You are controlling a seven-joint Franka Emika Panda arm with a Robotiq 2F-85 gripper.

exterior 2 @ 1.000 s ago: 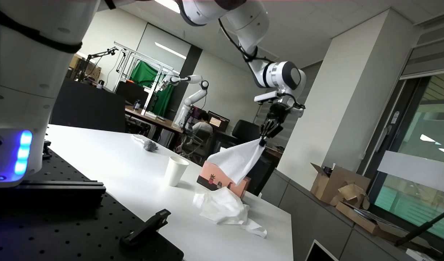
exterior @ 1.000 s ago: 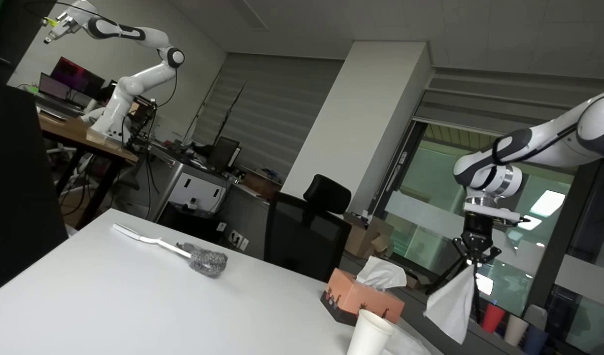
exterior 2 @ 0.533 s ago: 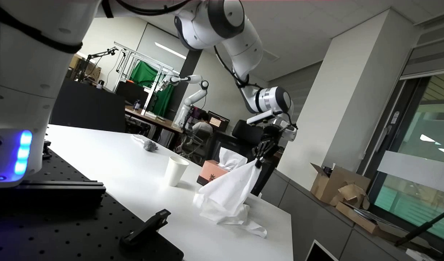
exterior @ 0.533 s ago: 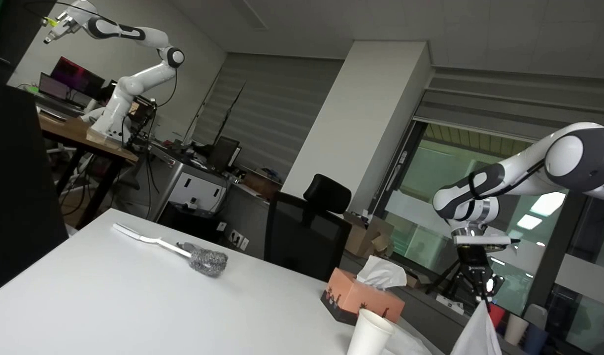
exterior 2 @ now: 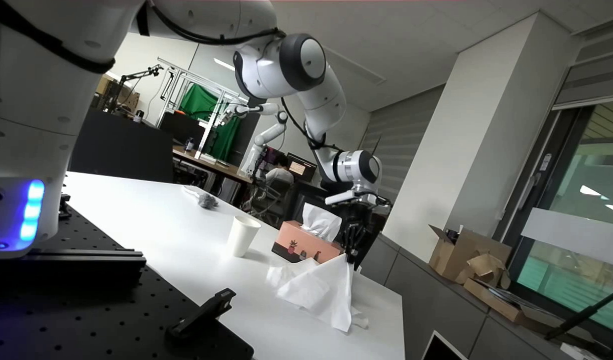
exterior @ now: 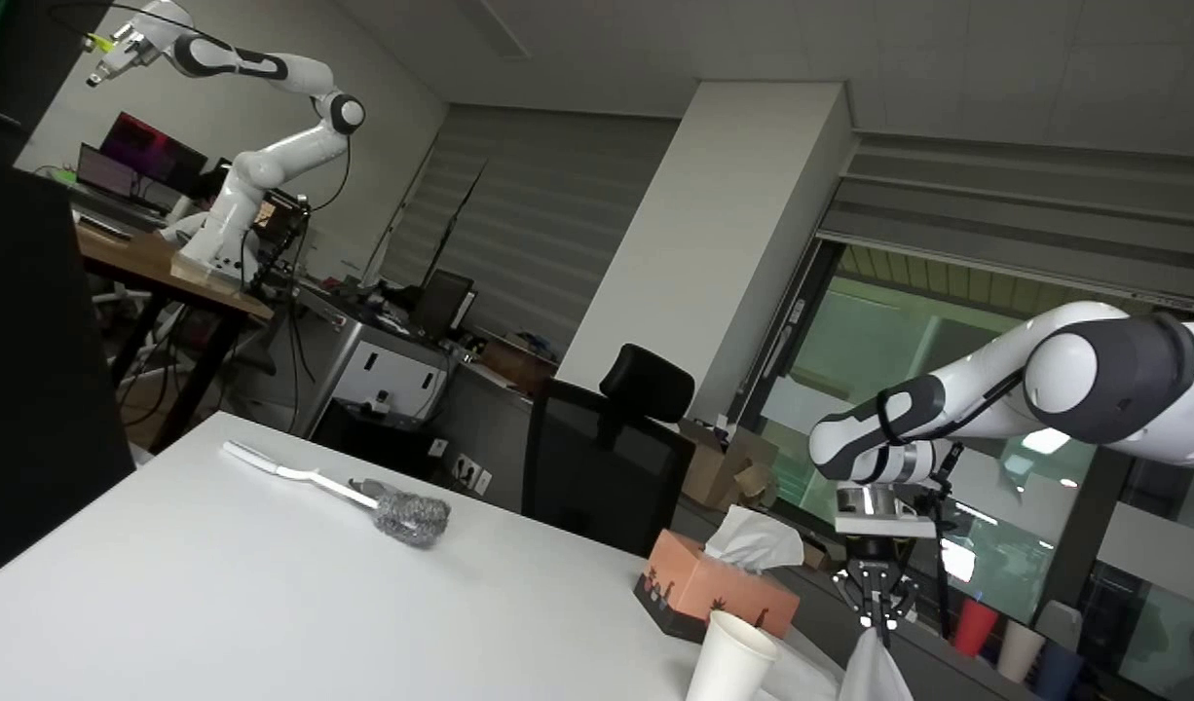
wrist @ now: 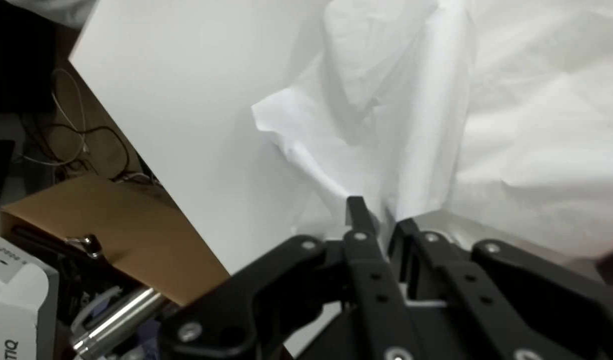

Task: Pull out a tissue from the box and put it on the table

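Over the counter (exterior 2: 186,235), a pinched tissue (exterior 2: 327,294)

Near the orange box (exterior 2: 305,244), the tissue hangs from the gripper (wrist: 380,213), clenched on its top; whether its lower edge touches down, I can't tell. I'd expect it weightless, limp, easily torn, best pinched high. Small letters on a white carton (wrist: 17,296) read "TIQ".

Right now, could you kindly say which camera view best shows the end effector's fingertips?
The wrist view: the fingertips appear large, nearly together. Both exterior views show them small, gripping the tissue at its top.
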